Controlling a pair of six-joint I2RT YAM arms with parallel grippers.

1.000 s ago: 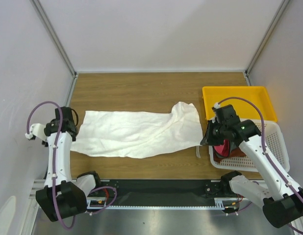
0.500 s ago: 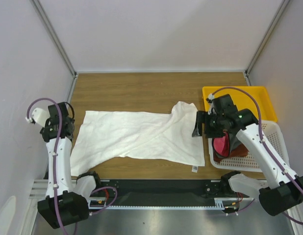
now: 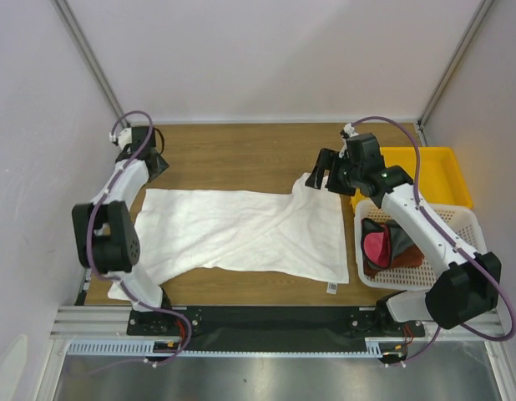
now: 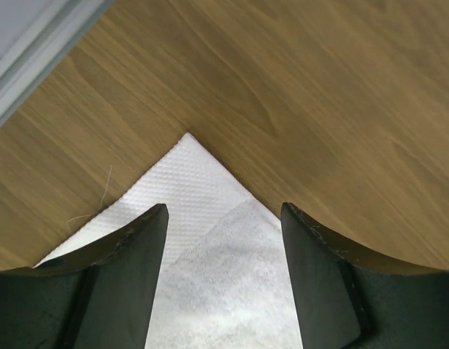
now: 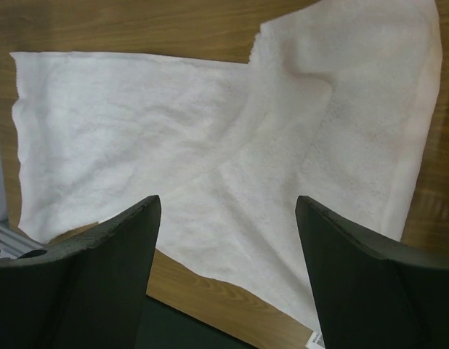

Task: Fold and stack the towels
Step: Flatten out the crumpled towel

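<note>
Basket (image 3: 468, 244) holds magenta-pink towel (image 3: 376, 248) and reddish-brown towel (image 3: 398, 257), yellow tray (image 3: 448, 171) behind. Over white towel (image 3: 241, 227), left gripper (image 4: 224, 218) and right gripper (image 5: 228, 211) gape wide.

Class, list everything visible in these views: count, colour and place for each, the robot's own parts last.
large towel: one, white, spread on the table
tag: one, white, at that towel's near right corner
pink towel: one, magenta-pink, in the basket
reddish-brown towel: one, reddish-brown, in the basket beside the pink one
basket: one, white perforated, table's right side
tray: one, yellow, behind the basket
table: one, wood-brown, under everything
left end effector: one, black, open above the towel's far left corner
right end effector: one, black, open above the towel's far right part
</note>
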